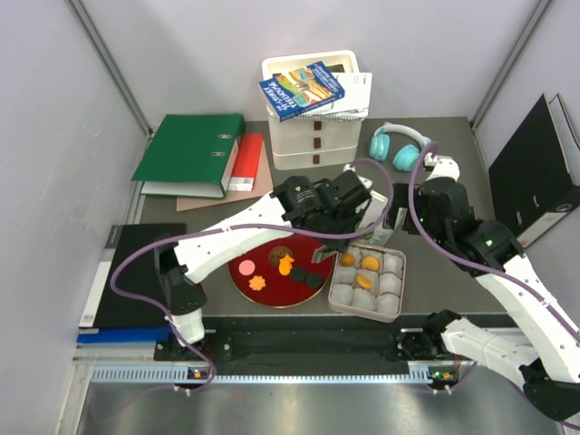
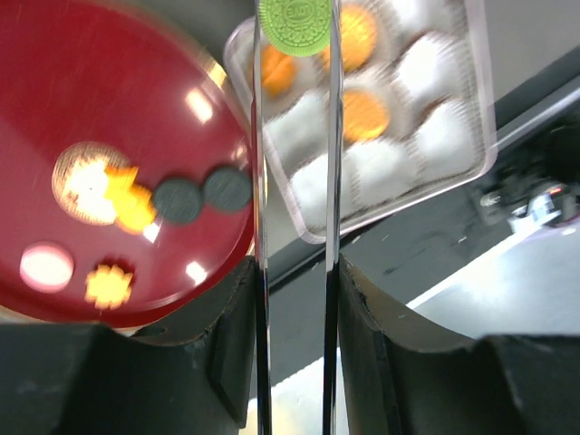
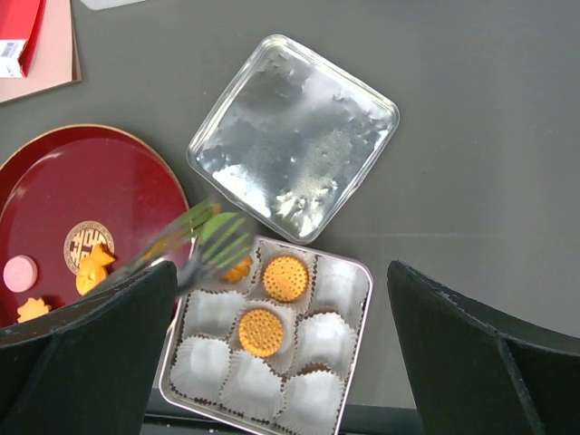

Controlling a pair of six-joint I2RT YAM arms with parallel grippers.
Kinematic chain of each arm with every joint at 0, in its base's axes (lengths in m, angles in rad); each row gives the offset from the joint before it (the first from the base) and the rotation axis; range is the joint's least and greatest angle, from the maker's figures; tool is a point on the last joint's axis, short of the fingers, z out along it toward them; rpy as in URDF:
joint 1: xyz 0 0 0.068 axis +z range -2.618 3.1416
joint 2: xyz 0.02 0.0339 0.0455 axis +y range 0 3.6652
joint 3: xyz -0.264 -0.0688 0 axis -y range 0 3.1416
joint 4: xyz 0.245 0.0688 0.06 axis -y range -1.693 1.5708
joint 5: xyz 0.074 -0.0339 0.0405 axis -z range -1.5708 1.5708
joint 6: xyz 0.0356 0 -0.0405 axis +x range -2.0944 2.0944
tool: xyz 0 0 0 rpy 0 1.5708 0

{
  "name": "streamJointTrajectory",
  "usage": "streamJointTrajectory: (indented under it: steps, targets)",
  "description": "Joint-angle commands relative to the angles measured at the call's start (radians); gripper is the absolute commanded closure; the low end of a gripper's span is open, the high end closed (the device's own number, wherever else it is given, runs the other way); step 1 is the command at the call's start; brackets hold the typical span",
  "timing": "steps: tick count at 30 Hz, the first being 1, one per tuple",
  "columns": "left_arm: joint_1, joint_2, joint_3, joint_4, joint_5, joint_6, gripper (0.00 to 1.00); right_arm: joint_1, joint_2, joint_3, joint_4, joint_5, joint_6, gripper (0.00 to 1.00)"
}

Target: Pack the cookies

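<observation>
No writing can be read: the gold emblem on the round red plate and the embossing on the round green cookie are illegible. The square clear tray holds nine white paper cups and three round orange cookies. Beside the tray, the plate carries one orange flower cookie, one orange fish-shaped cookie, one pink round cookie and two dark round cookies. The left tool, its thin blades nearly closed, pinches the green cookie above the tray's plate-side corner. The right tool is spread wide above the tray, empty.

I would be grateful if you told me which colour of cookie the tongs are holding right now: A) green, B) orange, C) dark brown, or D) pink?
A: in the left wrist view, a green cookie is pinched between the tips of the tongs.
</observation>
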State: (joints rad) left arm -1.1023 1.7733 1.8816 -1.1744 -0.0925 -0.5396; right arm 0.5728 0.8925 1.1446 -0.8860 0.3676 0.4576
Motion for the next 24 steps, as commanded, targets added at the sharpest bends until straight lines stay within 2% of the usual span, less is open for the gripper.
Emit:
streamJointTrajectory:
  steps: [1, 11, 18, 24]
  targets:
    - [-0.033, 0.093, 0.177, 0.012, 0.034, 0.055, 0.65, -0.016, -0.009, 0.036, -0.01, 0.021, 0.027, 0.01]
    - [-0.09, 0.187, 0.264, -0.005, 0.143, 0.102, 0.65, -0.028, -0.029, 0.073, -0.042, 0.028, 0.035, 0.01]
    - [-0.108, 0.195, 0.249, -0.021, 0.175, 0.132, 0.64, -0.045, -0.033, 0.104, -0.05, 0.051, 0.049, 0.01]
    - [-0.119, 0.193, 0.221, 0.015, 0.209, 0.147, 0.65, -0.108, -0.049, 0.119, -0.076, 0.103, 0.094, 0.01]
